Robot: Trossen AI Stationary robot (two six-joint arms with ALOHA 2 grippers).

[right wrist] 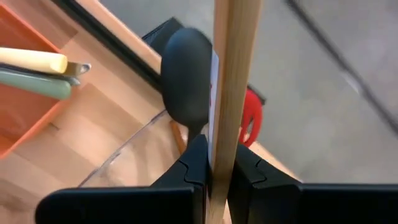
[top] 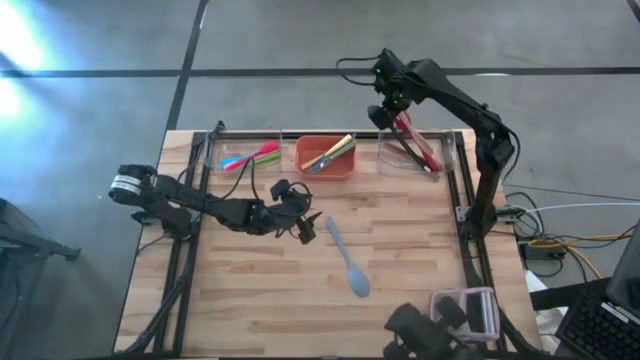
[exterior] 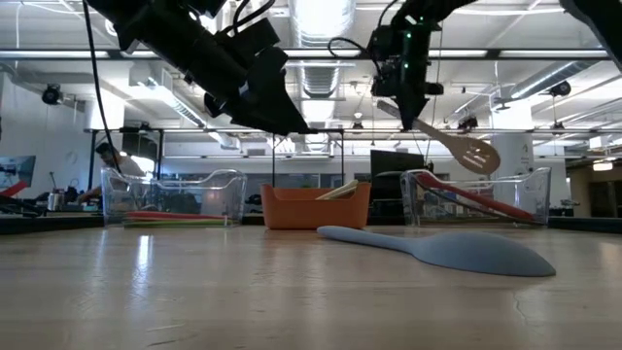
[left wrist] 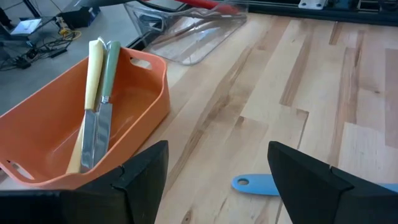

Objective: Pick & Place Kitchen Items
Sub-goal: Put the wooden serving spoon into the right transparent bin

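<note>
At the table's back left, a clear bin holds pink, green and blue utensils lying flat. Just in front, the left hand hovers well above the wood w/ fingers spread wide and nothing between them, aimed at the handle end of the grey-blue spoon, which lies loose mid-table, bowl toward the front edge. Behind it at center back, the orange bin carries a pale-handled and a green-handled knife leaning on its wall. To the right, the right hand is clamped tight on the shaft of a wooden slotted spoon, raised well above the right clear bin, where red utensils and a black spoon already rest. Judged from this, the step in hand is the drop-off: the wooden spoon hangs over its bin, not yet let go, while the left arm lines up on the last loose item. Next move likely calls for the right arm to lower and part its fingers so the long handle lands inside the walls, and for the left hand to descend square across the thin blue handle, which lies flat and leaves little to get under. Surface: pale butcher-block planks w/ black rails along the sides. Room: open workshop w/ grey concrete floor, ceiling strip lights and ducting, monitors and cables at the edges.
</note>
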